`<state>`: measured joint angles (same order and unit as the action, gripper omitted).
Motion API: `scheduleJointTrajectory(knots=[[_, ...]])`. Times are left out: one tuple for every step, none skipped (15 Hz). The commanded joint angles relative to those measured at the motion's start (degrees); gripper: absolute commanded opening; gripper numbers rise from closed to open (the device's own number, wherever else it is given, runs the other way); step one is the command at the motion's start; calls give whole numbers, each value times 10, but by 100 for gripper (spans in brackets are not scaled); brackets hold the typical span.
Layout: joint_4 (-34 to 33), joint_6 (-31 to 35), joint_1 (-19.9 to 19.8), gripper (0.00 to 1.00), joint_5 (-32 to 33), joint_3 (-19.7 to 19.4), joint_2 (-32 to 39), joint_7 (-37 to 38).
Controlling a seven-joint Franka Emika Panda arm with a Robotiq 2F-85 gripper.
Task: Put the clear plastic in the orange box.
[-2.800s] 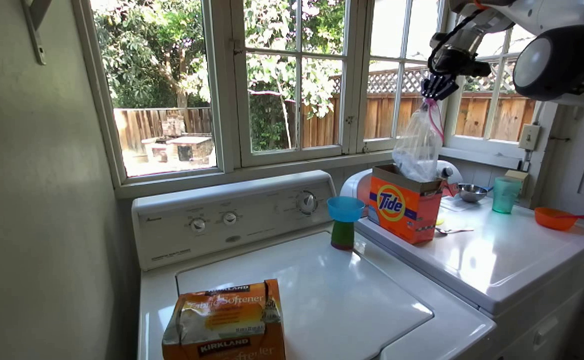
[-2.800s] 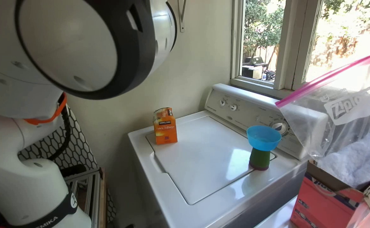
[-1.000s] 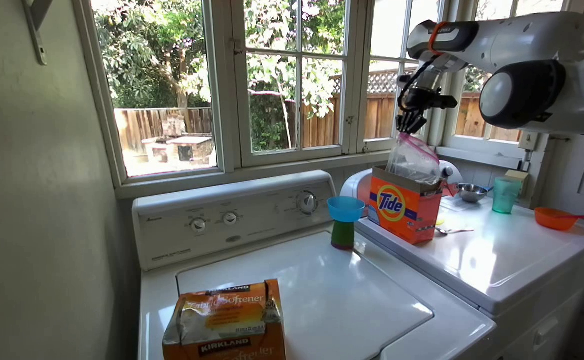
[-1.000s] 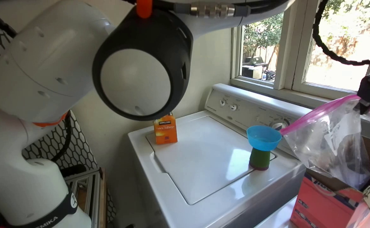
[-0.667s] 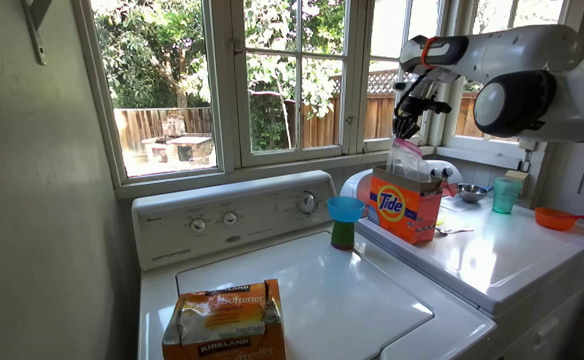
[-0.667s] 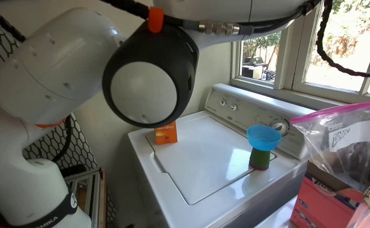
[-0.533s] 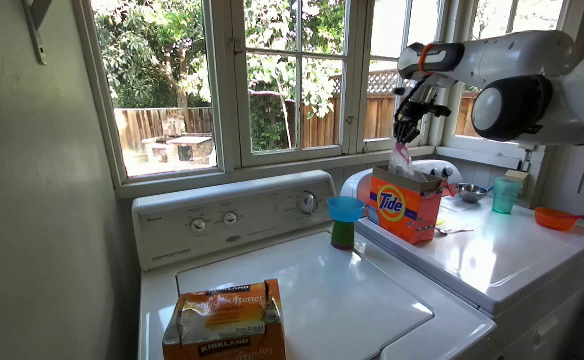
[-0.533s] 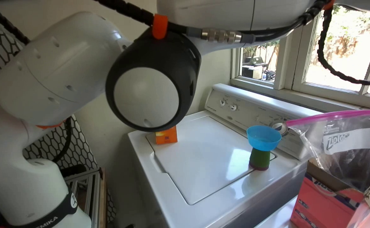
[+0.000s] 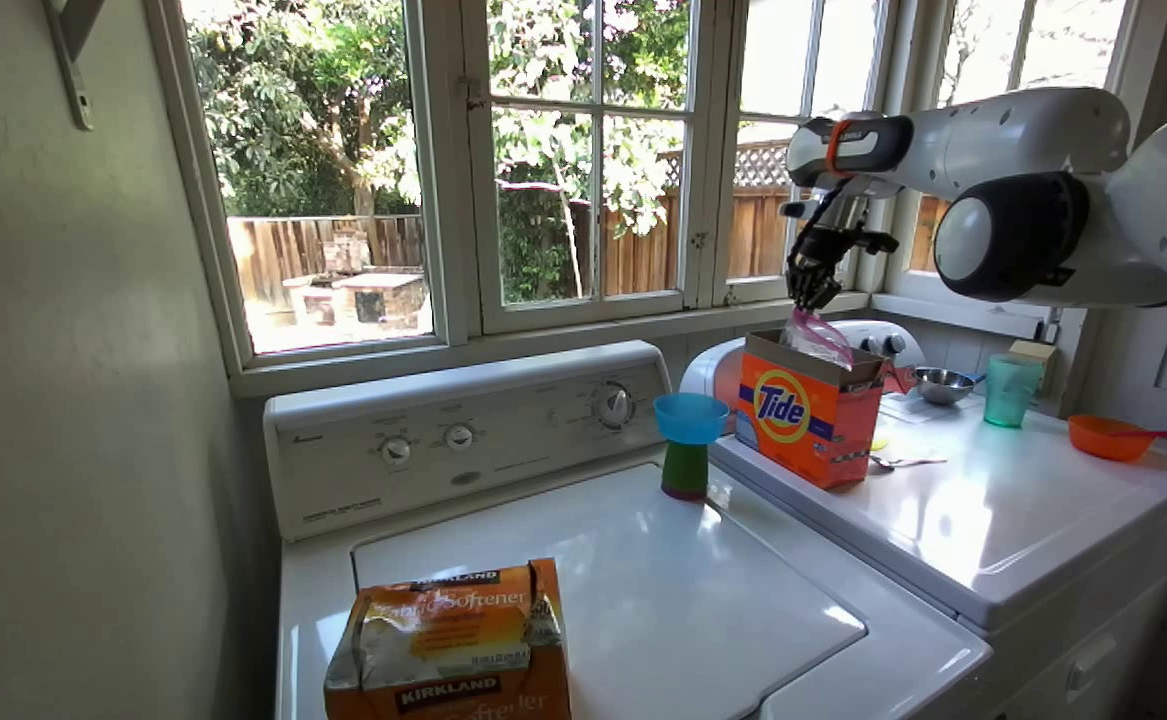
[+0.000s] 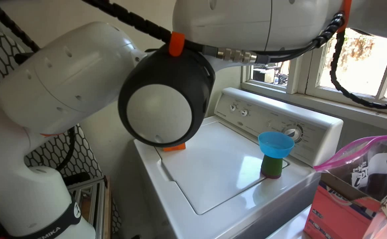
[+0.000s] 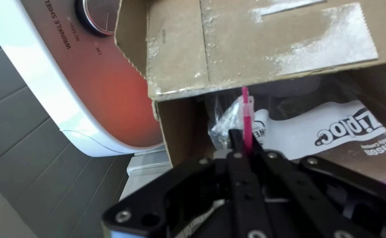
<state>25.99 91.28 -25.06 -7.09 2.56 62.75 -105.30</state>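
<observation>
pincer (image 11: pixel 245 142) gripping bag (image 11: pixel 298 132), wrist-only box (image 11: pixel 242 43) speckles (image 11: pixel 305 54)

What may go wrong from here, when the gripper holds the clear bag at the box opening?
1. The clear bag has its pink zip edge sticking up out of the orange box; if released now, that part might stay outside.
2. The gripper, shut on the bag, looks close to the cardboard flap; lowering may catch the flap and shift the box.

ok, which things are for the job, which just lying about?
Job: black gripper, clear plastic Ziploc bag, orange cardboard Tide box
Clutter: round blue bowl, tapered green stand, translucent teal cup, round metal bowl, shallow orange bowl, orange Kirkland carton
</observation>
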Motion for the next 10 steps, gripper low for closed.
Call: scheduleJointTrajectory(knots=[[-6,0,11,1,21,-11,11,-11],[-6,0,13,1,23,-10,13,-13],[-5,-1,16,1,23,-9,15,-11],[-3,-4,19,1,22,-7,17,-10],[-3,-6,24,1,25,-8,20,-9],[-3,-10,27,1,25,-8,23,-10],[-3,-13,31,1,28,-10,27,-9],[-5,-15,36,1,32,-12,31,-9],[-6,-15,39,1,36,-13,34,-9],[-7,-14,41,1,40,-15,37,-8]])
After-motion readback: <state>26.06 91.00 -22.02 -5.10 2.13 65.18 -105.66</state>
